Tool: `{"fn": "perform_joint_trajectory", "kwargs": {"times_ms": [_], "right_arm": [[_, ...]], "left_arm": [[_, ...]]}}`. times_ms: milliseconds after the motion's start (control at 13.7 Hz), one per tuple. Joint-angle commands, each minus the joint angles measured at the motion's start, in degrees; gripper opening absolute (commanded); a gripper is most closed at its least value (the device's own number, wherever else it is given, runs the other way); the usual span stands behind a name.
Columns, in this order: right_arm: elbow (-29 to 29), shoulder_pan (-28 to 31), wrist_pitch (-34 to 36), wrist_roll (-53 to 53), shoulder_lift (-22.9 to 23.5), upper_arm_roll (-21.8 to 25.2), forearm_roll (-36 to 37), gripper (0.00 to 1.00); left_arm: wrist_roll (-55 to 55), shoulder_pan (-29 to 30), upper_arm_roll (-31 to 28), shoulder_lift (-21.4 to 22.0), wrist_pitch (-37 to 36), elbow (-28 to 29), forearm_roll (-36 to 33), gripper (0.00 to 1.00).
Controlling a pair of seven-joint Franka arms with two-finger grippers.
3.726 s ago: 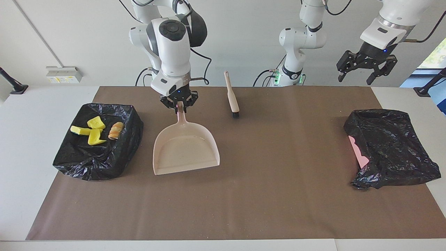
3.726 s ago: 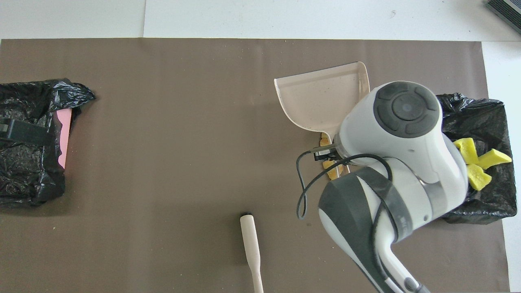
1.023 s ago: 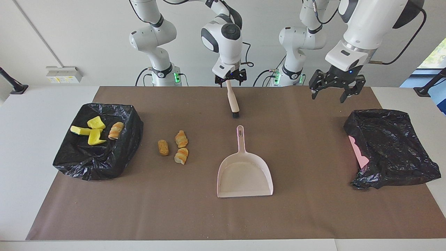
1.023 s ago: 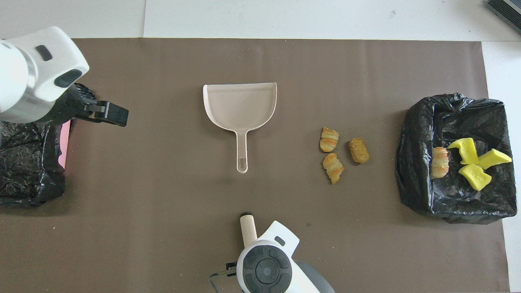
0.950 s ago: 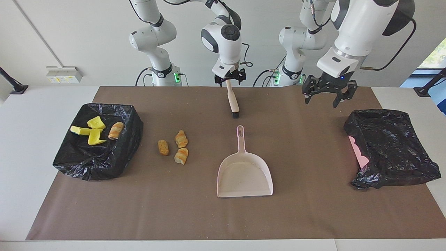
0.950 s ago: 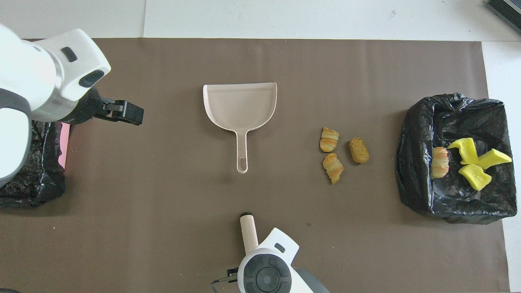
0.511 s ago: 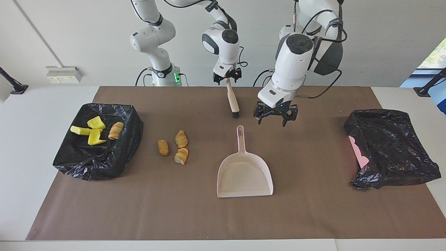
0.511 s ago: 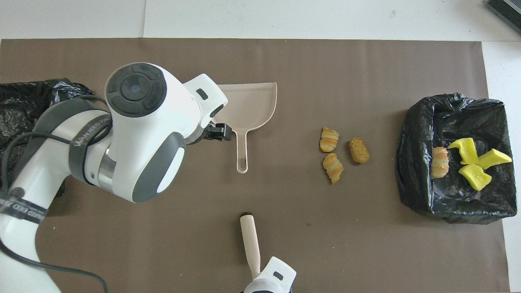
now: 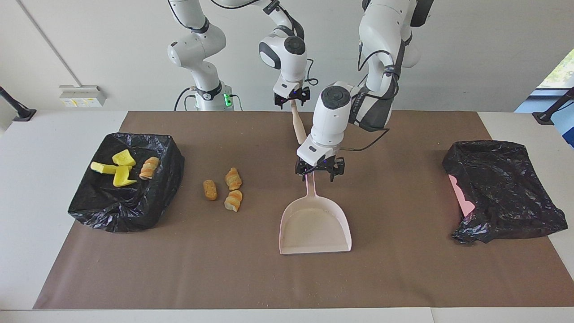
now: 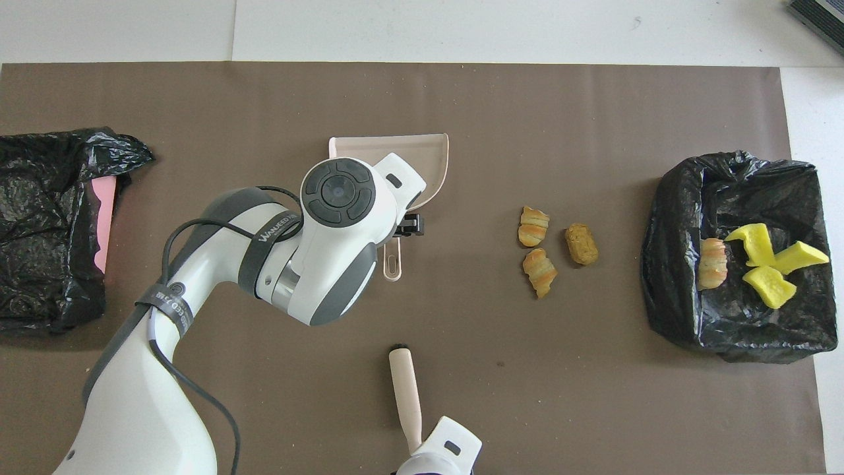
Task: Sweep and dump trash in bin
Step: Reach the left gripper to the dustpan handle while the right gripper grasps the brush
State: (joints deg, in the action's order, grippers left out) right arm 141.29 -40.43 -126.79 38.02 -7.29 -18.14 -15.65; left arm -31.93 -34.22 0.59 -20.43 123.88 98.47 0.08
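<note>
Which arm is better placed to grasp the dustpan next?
Left. The left gripper hangs open right over the handle of the dustpan, while the right gripper is at the handle end of the brush.

The only writing that can be read stands on the left arm [image 10: 217,264], in the lower left part of the overhead view. A dark grey band around its forearm, just below the round cap of the wrist joint, carries white capitals that read about as "WANJEED"; the last letters are not certain. A second dark band lower on the same arm carries more white lettering and digits, too small to make out. The facing view shows no legible text, label or number.
</note>
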Motion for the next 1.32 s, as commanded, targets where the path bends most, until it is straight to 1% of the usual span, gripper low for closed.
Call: {"fn": "perform_joint_trajectory", "kwargs": {"times_ms": [0,73,146,219,292,365,438,584,658,731,804,877,950,1096,1169,1242], "right_arm": [[1.4,0.0,-0.5,0.6,-1.8,0.1,-1.8,0.37],[1.4,0.0,-0.5,1.0,-1.8,0.1,-1.8,0.12],[1.4,0.0,-0.4,2.2,-1.7,0.1,-1.8,0.0],[1.2,-0.1,-0.4,5.8,-1.8,0.1,-1.8,0.0],[0.8,-0.2,-0.2,6.9,-1.4,0.0,-1.7,0.0],[0.7,-0.2,-0.1,6.7,-1.4,0.0,-1.7,0.0],[0.1,-0.1,0.2,6.5,-1.8,0.1,-1.7,0.0],[-2.0,0.5,5.3,5.2,-1.8,0.4,-1.0,0.0],[-2.2,0.6,7.5,4.6,-2.8,0.6,-0.6,0.0],[-2.2,1.5,9.4,3.6,-5.0,0.7,-0.4,0.0],[-2.2,3.3,12.7,2.4,-7.0,0.6,0.2,0.0],[-2.2,5.4,16.6,0.6,-9.5,0.7,1.0,0.0],[-2.2,8.5,20.7,-2.0,-12.4,0.7,1.1,0.0],[-2.2,13.4,26.3,-6.4,-16.5,0.8,1.8,0.0],[-2.2,15.9,28.4,-8.3,-18.2,0.9,2.5,0.0],[-2.3,19.4,30.4,-10.8,-19.8,1.1,3.0,0.0]], "left_arm": [[-2.7,-1.9,-0.9,0.9,4.2,4.1,-0.8,1.0],[-2.9,-2.3,-0.9,0.1,4.8,4.1,-0.8,1.0],[-2.9,-2.3,-0.9,0.0,4.7,4.0,-0.8,1.0],[-3.0,-2.3,-0.9,0.0,4.6,4.0,-0.8,0.95],[-3.2,-2.4,-0.9,0.0,4.5,4.2,-0.7,0.9],[-3.2,-2.4,-0.8,0.0,3.9,4.2,-0.7,0.82],[-3.2,-2.4,-0.8,0.0,3.8,4.3,-0.5,0.81],[-3.1,-2.5,-0.8,0.4,4.3,5.4,-0.4,0.81],[-3.1,-2.5,-0.8,0.5,3.9,5.5,-0.4,0.81],[-3.1,-2.5,-0.7,0.5,4.1,5.5,-0.4,0.81],[-3.0,-2.5,-0.7,0.5,4.0,5.6,-0.4,0.76],[-2.9,-2.5,-0.8,0.3,4.3,5.3,-0.4,0.65],[-2.4,-2.3,-0.8,0.2,4.6,5.1,-0.4,0.42],[-1.3,-2.3,-0.9,0.1,5.0,4.6,-1.0,0.21],[-1.1,-2.3,-0.9,0.1,4.9,4.3,-1.0,0.16],[-0.7,-2.1,-0.9,0.1,4.7,4.3,-1.1,0.07]]}}
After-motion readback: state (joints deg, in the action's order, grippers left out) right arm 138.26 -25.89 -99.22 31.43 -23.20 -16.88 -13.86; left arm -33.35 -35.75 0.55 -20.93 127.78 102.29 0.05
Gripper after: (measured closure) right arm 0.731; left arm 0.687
